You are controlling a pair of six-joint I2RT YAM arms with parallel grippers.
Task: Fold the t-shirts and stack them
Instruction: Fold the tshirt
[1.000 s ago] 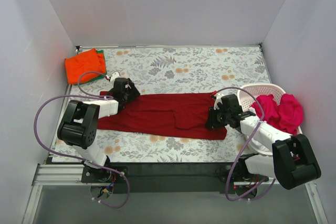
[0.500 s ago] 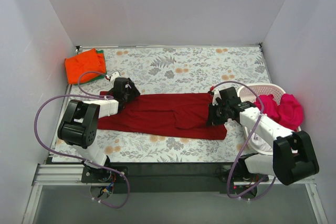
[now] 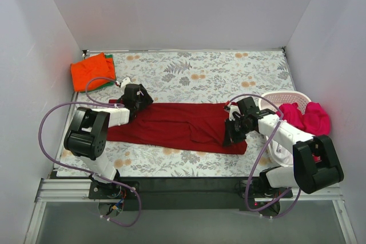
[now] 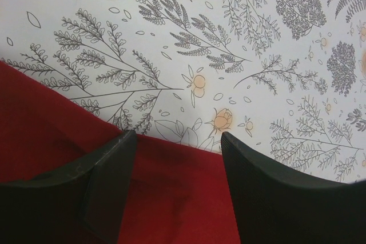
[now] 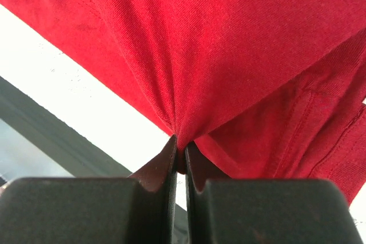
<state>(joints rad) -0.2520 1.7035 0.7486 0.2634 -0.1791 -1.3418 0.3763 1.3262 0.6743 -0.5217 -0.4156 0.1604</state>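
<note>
A large dark crimson t-shirt (image 3: 177, 125) lies spread as a long strip across the floral table. My left gripper (image 3: 132, 99) rests over its far left corner. In the left wrist view this gripper (image 4: 177, 138) stands open, with the crimson cloth (image 4: 171, 198) lying flat between its fingers (image 4: 108, 181). My right gripper (image 3: 231, 134) is at the shirt's right end. In the right wrist view that gripper (image 5: 180, 148) is shut on a pinched fold of the crimson cloth (image 5: 229, 55). A folded orange t-shirt (image 3: 90, 71) lies on a green one (image 3: 108, 84) at the back left.
A white laundry basket (image 3: 279, 98) at the right holds magenta-pink t-shirts (image 3: 307, 119). The table's dark front rail (image 3: 189, 184) runs just beyond the shirt's near edge. White walls close in the left, back and right sides.
My right gripper has shut on the shirt's right end and shifted toward the near edge, bunching the cloth there. The left gripper has stayed where it was, still open.
</note>
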